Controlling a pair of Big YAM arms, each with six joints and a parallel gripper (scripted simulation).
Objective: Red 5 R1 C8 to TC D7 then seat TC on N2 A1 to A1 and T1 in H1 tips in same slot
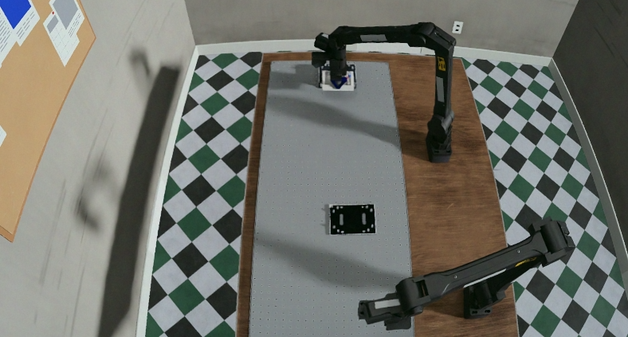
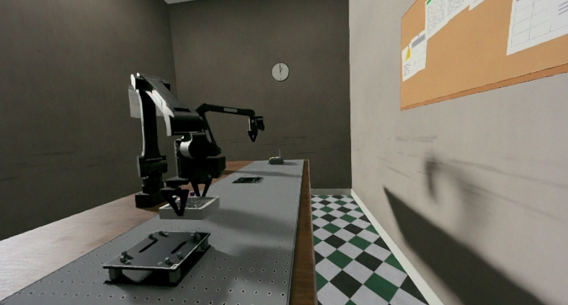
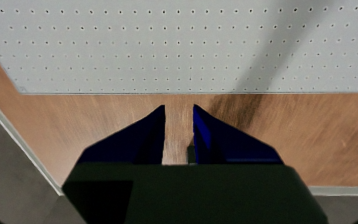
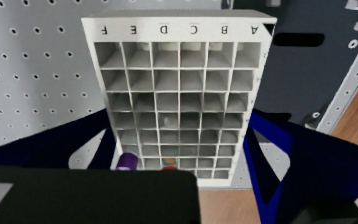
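Right now, right gripper is clamped on the tube tray, one finger against each long side. Tray held above the pegboard, roughly level in the outside view. Raised stand is near and lower; tray not seated inside its pegs. Letters F to A run along one end of the tray, black triangle at the A corner.

Purple cap in the F column, far end; red cap in the D column, partly cut off by the gripper body. Exact row of the red one: cannot tell.

Left gripper is partway open, nothing between its fingers, well above the bench. Flat black plate lies on the board between the arms. Small dark object beyond it, thin piece sticking up; too small to identify.
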